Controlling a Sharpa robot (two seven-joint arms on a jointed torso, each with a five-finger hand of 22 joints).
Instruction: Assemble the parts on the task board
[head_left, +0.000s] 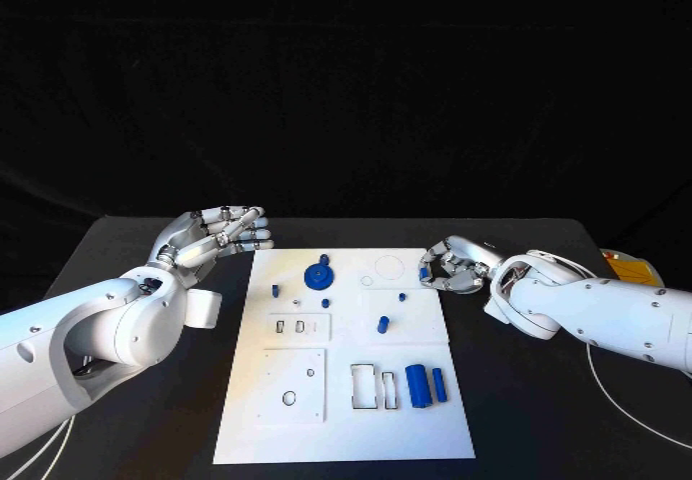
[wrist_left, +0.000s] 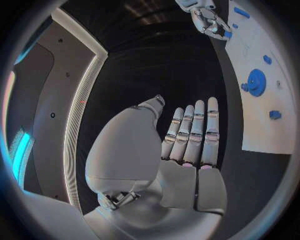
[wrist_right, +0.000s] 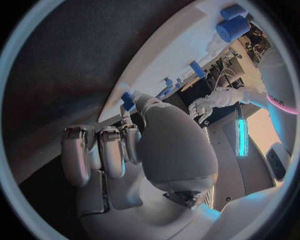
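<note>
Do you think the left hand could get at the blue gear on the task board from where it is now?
Probably yes. The left hand hovers open beside the task board, with bare board between it and the blue gear.

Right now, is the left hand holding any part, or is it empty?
Empty. The left hand hovers beside the task board, fingers straight and side by side, nothing between them.

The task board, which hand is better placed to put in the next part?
The right hand: it already pinches a small blue part at the task board edge. The left hand holds nothing, beside the board.
</note>
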